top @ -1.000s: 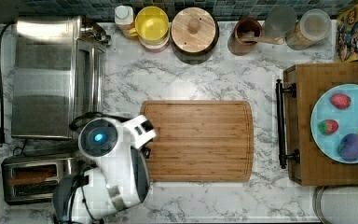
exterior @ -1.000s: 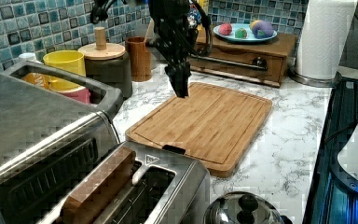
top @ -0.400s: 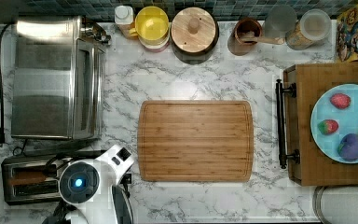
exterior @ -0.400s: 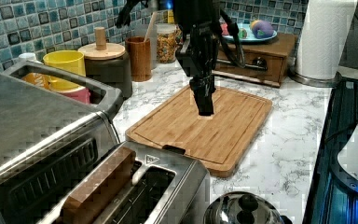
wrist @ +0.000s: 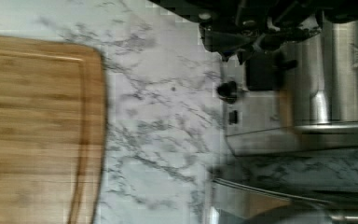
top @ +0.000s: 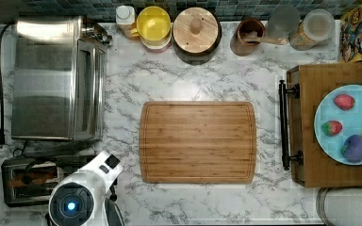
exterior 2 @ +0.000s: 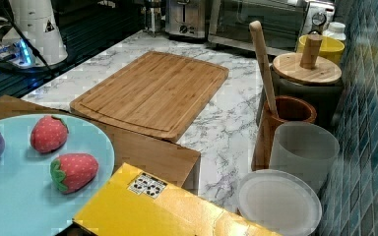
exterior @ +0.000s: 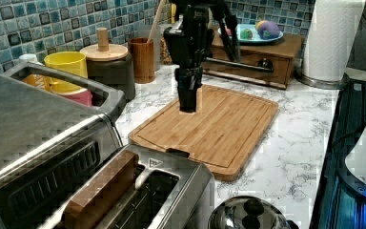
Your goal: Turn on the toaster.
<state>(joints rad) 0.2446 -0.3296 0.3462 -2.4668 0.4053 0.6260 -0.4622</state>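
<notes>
The toaster (top: 28, 181) is a small steel one at the top view's bottom left, with a brown slice in one slot. My white arm (top: 82, 193) hangs over its right end. In the left view the toaster (exterior: 171, 186) is in the foreground and my black gripper (exterior: 188, 102) points down beyond it, in front of the cutting board's far left part, its fingers together with nothing held. The wrist view shows the toaster's end (wrist: 307, 93) with its black lever (wrist: 261, 70) and knob (wrist: 227, 90); the lever sits right by my gripper (wrist: 249, 44).
A large steel toaster oven (top: 52, 77) stands beside the toaster. The bamboo cutting board (top: 198, 141) lies mid-counter. Jars and canisters (top: 195, 33) line the back wall. A wooden tray (top: 311, 141) holding a plate of fruit sits at the top view's right. A pot lid (exterior: 248, 214) is near the toaster.
In the top view my arm has slid from the board's left edge down to the toaster's end. In the left view the gripper has come nearer.
</notes>
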